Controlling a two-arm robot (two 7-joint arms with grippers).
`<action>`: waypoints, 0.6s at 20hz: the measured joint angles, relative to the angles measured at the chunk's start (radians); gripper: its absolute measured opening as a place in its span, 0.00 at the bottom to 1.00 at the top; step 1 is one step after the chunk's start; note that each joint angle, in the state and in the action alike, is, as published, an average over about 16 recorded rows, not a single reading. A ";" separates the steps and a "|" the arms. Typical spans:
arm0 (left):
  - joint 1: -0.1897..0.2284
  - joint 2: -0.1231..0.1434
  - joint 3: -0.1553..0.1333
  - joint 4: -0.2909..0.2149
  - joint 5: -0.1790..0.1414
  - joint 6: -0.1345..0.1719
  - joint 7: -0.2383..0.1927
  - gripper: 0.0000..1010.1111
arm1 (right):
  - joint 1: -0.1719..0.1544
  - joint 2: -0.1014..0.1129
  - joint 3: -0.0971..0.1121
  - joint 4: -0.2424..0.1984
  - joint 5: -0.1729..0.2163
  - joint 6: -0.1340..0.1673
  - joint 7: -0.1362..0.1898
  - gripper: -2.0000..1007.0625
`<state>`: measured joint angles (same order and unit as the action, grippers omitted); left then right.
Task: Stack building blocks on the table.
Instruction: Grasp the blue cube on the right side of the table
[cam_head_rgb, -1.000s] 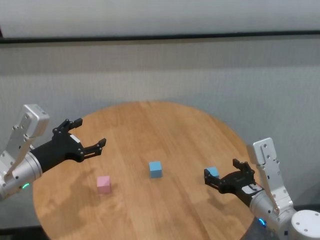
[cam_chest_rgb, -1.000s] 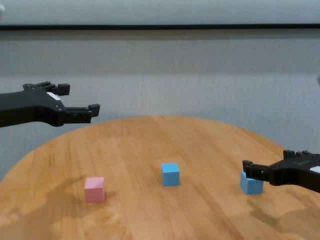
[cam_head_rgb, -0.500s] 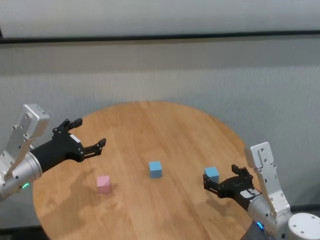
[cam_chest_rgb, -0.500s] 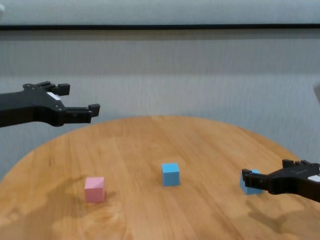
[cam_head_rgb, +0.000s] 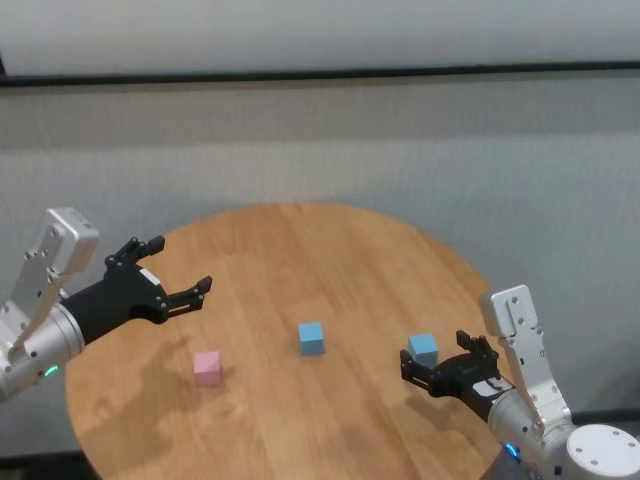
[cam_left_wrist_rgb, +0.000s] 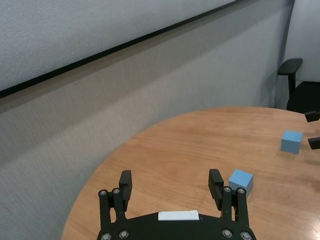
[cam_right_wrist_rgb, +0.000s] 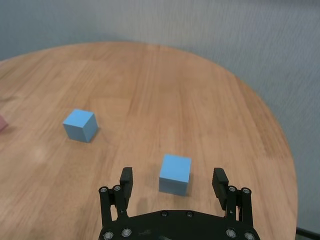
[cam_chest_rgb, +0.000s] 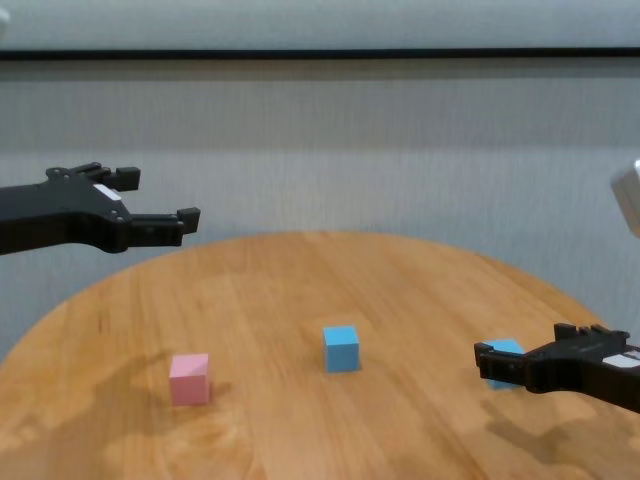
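While our right gripper (cam_right_wrist_rgb: 173, 191) sits low at the near right edge of the table (cam_head_rgb: 330, 250), jaws spread wide and holding nothing, the nearest blue block (cam_right_wrist_rgb: 175, 174) lies just ahead of it, lined up with the gap between the fingers but not yet between them. We judge a short forward reach would bracket it. Farther in, the second blue block (cam_head_rgb: 311, 338) rests near the table's centre, with the pink block (cam_head_rgb: 207, 367) to its left. Our left gripper (cam_head_rgb: 180, 272) hovers above the left side, also wide open and empty.
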<state>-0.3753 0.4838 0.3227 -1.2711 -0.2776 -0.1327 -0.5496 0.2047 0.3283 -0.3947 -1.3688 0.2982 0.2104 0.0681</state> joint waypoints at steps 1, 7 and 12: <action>0.000 0.000 0.000 0.000 0.000 0.000 0.000 0.99 | 0.001 -0.003 0.001 0.003 -0.002 0.000 0.001 1.00; 0.000 0.000 0.000 0.000 0.000 0.000 0.000 0.99 | 0.009 -0.019 0.009 0.023 -0.012 0.003 0.008 1.00; 0.000 0.000 0.000 0.000 0.000 0.000 0.000 0.99 | 0.017 -0.033 0.016 0.039 -0.021 0.004 0.015 1.00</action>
<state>-0.3754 0.4838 0.3227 -1.2711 -0.2776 -0.1327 -0.5497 0.2217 0.2956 -0.3786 -1.3294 0.2774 0.2141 0.0835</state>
